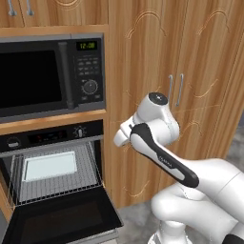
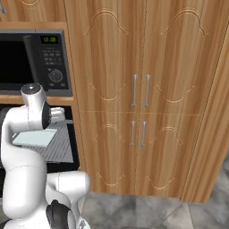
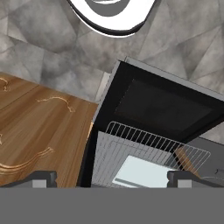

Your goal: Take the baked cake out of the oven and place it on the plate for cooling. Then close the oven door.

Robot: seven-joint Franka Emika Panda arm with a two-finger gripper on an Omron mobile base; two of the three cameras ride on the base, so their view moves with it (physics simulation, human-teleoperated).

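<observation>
Warm wooden cabinetry (image 1: pixel 143 57) with carved arches covers the wall in the left base view, over a grey stone floor (image 1: pixel 138 217) at the bottom. The microwave (image 1: pixel 50 76) sits at upper left. Below it at lower left the oven (image 1: pixel 47 138) stands with the oven door (image 1: pixel 59 221) dropped flat, and a pale rectangular cake pan (image 1: pixel 50 165) lies on the wire rack (image 1: pixel 55 183). The white arm (image 1: pixel 157 128) rises from lower right, folded in front of the cabinet doors, well to the right of the oven mouth; the oven's left side is cut off by the frame edge.

In the right base view the tall cabinet doors with four silver handles (image 2: pixel 139 91) take the centre. At left the arm hides much of the oven; part of the pan and the rack's right portion peek out beside it.

The hand view looks down on the stone floor, the wood panel at left, and the open door as a dark slab at centre. The rack's front edge and the pan (image 3: pixel 142 173) lie at the bottom, the pan partly behind the right fingertip. The end effector (image 3: pixel 111 178) has its tips spread wide apart, holding nothing, above the rack.
</observation>
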